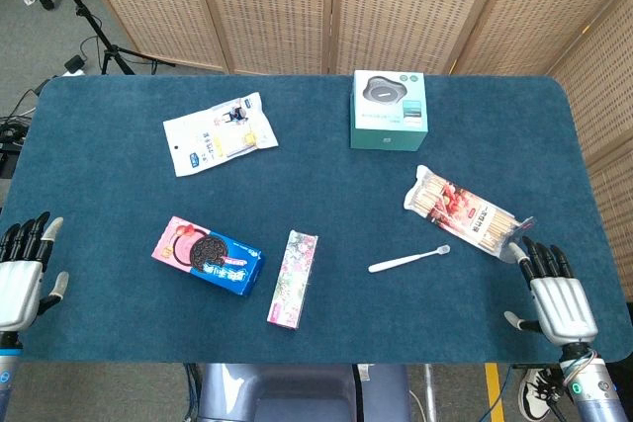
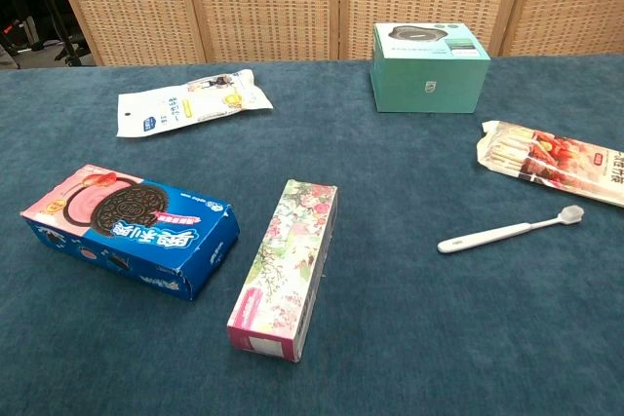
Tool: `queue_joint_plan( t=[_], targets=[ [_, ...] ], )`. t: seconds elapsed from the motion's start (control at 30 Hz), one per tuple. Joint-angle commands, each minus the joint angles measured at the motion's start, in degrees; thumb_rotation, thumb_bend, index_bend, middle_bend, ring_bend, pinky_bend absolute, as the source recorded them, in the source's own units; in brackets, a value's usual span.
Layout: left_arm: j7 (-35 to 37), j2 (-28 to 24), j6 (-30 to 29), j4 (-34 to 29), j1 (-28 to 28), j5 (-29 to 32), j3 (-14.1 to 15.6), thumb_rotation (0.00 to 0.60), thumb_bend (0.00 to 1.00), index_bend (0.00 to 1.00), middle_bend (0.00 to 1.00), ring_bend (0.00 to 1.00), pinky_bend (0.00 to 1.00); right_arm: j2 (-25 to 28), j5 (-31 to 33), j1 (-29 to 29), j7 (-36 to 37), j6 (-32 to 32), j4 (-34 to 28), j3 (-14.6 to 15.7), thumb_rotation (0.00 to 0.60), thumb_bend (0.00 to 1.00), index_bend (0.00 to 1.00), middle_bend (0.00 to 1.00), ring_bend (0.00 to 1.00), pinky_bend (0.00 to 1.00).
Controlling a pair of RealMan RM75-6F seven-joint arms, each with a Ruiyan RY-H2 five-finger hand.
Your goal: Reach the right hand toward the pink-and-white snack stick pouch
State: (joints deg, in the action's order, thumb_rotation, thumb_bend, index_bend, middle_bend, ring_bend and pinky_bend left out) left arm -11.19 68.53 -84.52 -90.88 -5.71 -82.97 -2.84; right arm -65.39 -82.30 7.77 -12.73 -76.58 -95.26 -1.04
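Note:
The pink-and-white snack stick pouch [image 1: 463, 210] lies flat at the right of the blue table, slanting toward the front right; the chest view shows the pouch [image 2: 551, 162] at the right edge. My right hand [image 1: 556, 294] rests near the table's front right edge, open, its fingertips [image 1: 534, 256] just short of the pouch's near end. My left hand [image 1: 24, 269] sits open at the front left edge, holding nothing. Neither hand appears in the chest view.
A white toothbrush [image 1: 408, 260] lies left of my right hand. A teal box [image 1: 389, 111] stands at the back. A floral box [image 1: 293, 278], a blue cookie box [image 1: 208, 256] and a white packet [image 1: 219, 133] lie toward the left.

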Motion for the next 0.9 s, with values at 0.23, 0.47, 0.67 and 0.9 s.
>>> queue_joint_plan(
  t=[0.23,0.47,0.67,0.9],
  targets=[
    [0.1,-0.1,-0.2,0.0,0.1,-0.1,0.0,0.600,0.42,0.00,0.00,0.00,0.04,0.0,-0.2,-0.1,0.0,-0.2,0.1,0.0,0.600,0.03,0.00,0.00,0.00,0.00],
    [0.0,0.0,-0.4,-0.1,0.2,-0.5,0.1,0.600,0.42,0.00,0.00,0.00,0.04,-0.1,-1.1,-0.4,0.9,-1.7,0.4,-0.2,0.600,0.02,0.00,0.00,0.00,0.00],
    [0.1,-0.1,-0.9,-0.2,0.4,-0.8,0.2,0.600,0.42,0.00,0.00,0.00,0.04,-0.1,-1.7,-0.6,1.3,-2.3,0.6,-0.2,0.600,0.02,0.00,0.00,0.00,0.00],
    [0.0,-0.1,-1.1,-0.2,0.4,-1.0,0.2,0.600,0.42,0.00,0.00,0.00,0.04,-0.1,-1.6,-0.6,1.5,-2.2,0.7,-0.2,0.600,0.03,0.00,0.00,0.00,0.00]
  ],
)
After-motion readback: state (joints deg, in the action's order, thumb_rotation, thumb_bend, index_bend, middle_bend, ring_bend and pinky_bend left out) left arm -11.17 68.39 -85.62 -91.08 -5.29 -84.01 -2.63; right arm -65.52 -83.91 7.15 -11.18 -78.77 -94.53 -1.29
